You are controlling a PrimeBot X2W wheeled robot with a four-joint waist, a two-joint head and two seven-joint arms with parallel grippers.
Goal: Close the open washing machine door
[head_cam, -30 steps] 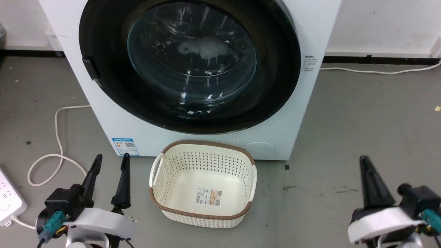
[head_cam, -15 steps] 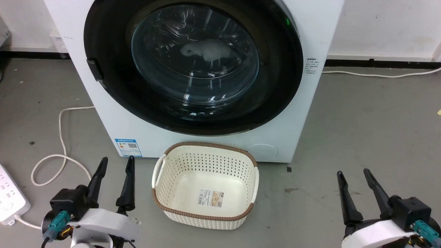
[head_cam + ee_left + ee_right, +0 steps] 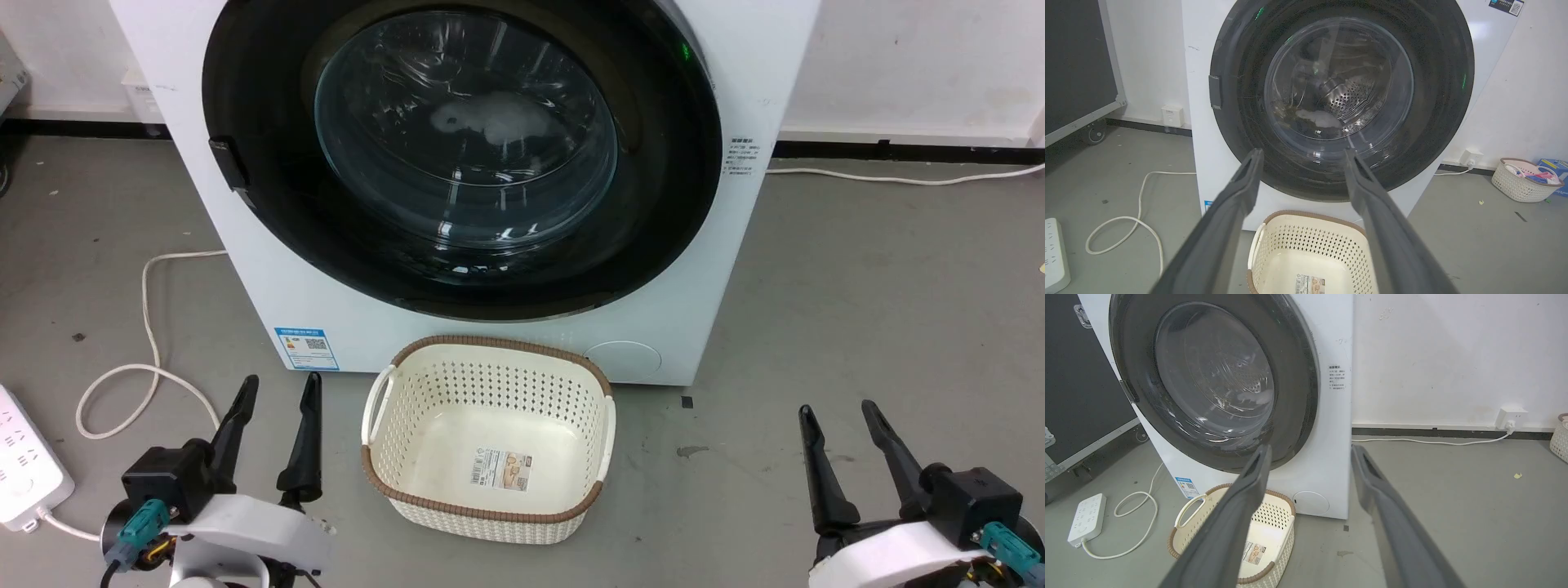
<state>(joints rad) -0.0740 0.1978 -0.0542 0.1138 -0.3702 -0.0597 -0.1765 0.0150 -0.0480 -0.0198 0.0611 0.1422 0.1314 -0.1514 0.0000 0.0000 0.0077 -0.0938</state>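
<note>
- The washing machine door (image 3: 461,147) sits flush on the washing machine (image 3: 269,286), ahead of and above both sets of jaws. I'd call it shut.
- My left gripper (image 3: 281,380): jaws wide, empty, the laundry basket (image 3: 490,340) just to their right.
- My right gripper (image 3: 836,407): jaws wide, empty, well clear of the door.
- Little left, I judge, though I can't confirm the latch.

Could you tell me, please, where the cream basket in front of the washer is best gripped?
The basket sits upright, and the loop handle at its left end stands off the wall, leaving a gap for one finger. I would grip that handle, probably coming from above with the open left gripper, the nearer one.
</note>
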